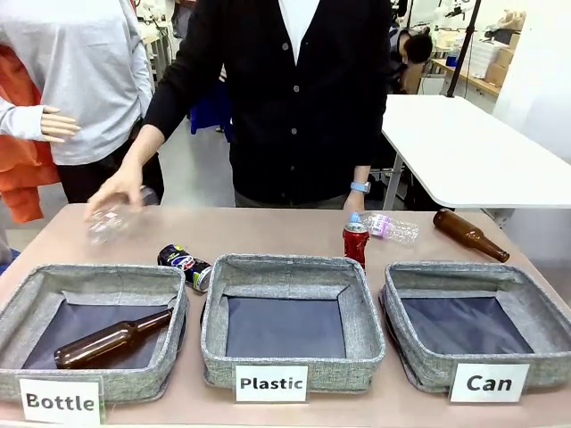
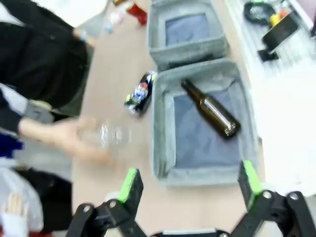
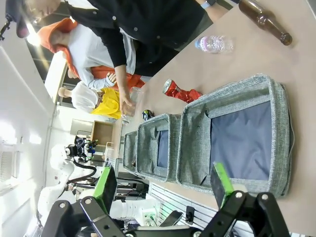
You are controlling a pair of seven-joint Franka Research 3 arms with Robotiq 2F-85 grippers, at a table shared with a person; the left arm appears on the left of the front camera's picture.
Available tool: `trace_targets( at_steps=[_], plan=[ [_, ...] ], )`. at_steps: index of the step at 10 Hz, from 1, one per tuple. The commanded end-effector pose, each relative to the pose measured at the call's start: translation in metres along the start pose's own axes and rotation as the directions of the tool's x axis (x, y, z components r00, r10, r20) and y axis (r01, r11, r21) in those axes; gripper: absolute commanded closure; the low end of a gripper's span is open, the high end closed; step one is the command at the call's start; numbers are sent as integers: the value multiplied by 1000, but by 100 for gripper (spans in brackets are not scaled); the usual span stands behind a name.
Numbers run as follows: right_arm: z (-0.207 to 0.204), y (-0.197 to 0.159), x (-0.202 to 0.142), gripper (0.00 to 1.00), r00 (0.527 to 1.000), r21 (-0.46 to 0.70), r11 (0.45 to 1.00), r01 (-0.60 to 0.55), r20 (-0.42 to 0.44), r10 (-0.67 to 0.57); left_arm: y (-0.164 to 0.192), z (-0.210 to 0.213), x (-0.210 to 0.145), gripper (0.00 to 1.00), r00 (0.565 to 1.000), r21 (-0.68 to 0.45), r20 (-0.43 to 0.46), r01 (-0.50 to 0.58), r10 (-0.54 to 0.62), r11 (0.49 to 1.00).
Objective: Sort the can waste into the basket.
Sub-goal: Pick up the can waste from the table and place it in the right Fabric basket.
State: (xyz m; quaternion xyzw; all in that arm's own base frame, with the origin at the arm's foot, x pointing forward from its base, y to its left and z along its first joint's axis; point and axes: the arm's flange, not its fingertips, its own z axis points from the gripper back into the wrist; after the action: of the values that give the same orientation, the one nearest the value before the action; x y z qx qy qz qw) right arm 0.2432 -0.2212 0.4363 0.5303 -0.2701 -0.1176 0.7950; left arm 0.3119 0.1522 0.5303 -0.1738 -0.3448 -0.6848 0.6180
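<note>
A dark blue-black can (image 1: pixel 185 265) (image 2: pixel 140 93) lies on its side on the table, just behind the gap between the "Bottle" and "Plastic" baskets. A red dented can (image 1: pixel 356 242) (image 3: pixel 179 91) stands upright behind the right rear corner of the "Plastic" basket. The grey "Can" basket (image 1: pixel 526 314) (image 3: pixel 280 143) sits at the front right with nothing in it. My left gripper (image 2: pixel 190 183) hangs open high to the left of the "Bottle" basket. My right gripper (image 3: pixel 165 183) is open high to the right of the "Can" basket.
The "Bottle" basket (image 1: pixel 27 308) holds one brown bottle (image 1: pixel 111 339). The "Plastic" basket (image 1: pixel 357 308) stands in the middle. The person's hand (image 1: pixel 116 189) holds a clear plastic bottle (image 1: pixel 111 220) above the table's left. Another clear bottle (image 1: pixel 390 227) and a brown bottle (image 1: pixel 470 234) lie at the back right.
</note>
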Motion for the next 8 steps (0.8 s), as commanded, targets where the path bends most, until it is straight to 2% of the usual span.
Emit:
trace_targets(
  at_steps=[1, 2, 3, 5, 6, 7, 8],
  plan=[
    [0, 0, 3, 0, 999, 23, 999, -25, 20, 25, 13, 16, -55, 0, 991, 27, 131, -35, 31, 999],
    [0, 0, 3, 0, 999, 23, 999, -25, 20, 25, -5, 24, -83, 0, 980, 62, 190, -73, 60, 995],
    [0, 0, 3, 0, 999, 23, 999, -25, 20, 25, -17, 23, -96, 0, 973, 84, 200, -135, 116, 987],
    [0, 0, 3, 0, 999, 23, 999, -25, 20, 25, -21, 12, -101, 0, 949, 99, 274, -188, 156, 977],
    [0, 0, 3, 0, 999, 23, 999, -25, 20, 25, -10, 4, -90, 0, 937, 86, 305, -204, 170, 975],
    [0, 0, 3, 0, 999, 23, 999, -25, 20, 25, 10, -15, -58, 0, 939, 27, 302, -180, 164, 983],
    [0, 0, 3, 0, 999, 23, 999, -25, 20, 25, 33, -36, -26, 0, 952, -16, 254, -172, 170, 985]
  ],
)
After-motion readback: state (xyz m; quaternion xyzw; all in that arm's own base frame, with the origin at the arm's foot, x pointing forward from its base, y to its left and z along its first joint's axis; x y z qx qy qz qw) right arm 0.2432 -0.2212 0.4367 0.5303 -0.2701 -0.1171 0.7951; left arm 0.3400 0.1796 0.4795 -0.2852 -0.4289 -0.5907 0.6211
